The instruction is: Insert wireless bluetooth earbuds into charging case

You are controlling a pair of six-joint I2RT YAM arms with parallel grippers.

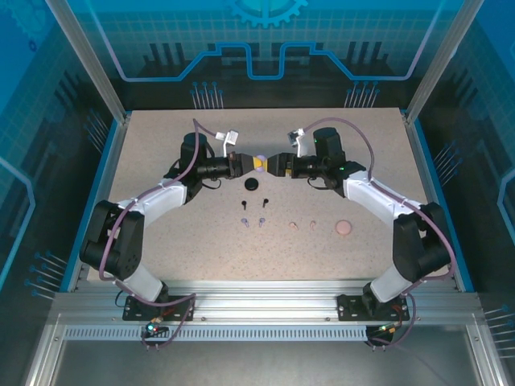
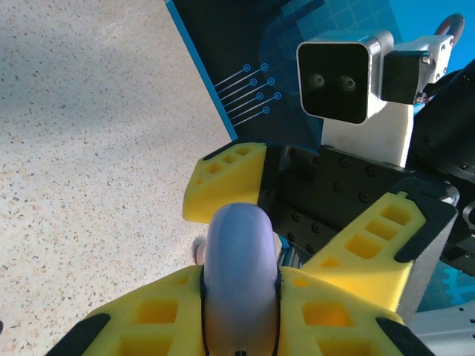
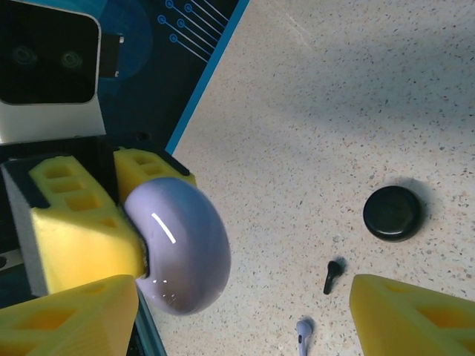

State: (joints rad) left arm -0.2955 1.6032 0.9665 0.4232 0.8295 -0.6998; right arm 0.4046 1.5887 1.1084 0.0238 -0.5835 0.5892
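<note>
My left gripper (image 1: 246, 162) pinches the glossy lilac case (image 1: 259, 162) over the tabletop's (image 1: 161, 145) far half; my right gripper (image 1: 272, 163) stands spread, facing it. Slick, rounded, probably light: best pinched across its faces

Speckled beige tabletop (image 1: 209, 261), blue-edged. Blue circuit-pattern wall panels (image 1: 265, 56) enclose three sides. Aluminium rail (image 1: 265, 310) spans the near edge.

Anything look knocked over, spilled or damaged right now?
Nothing stands out. The left hand holds the lilac round case above the speckled table; the black round case and tiny stemmed earbuds lie apart on it.
</note>
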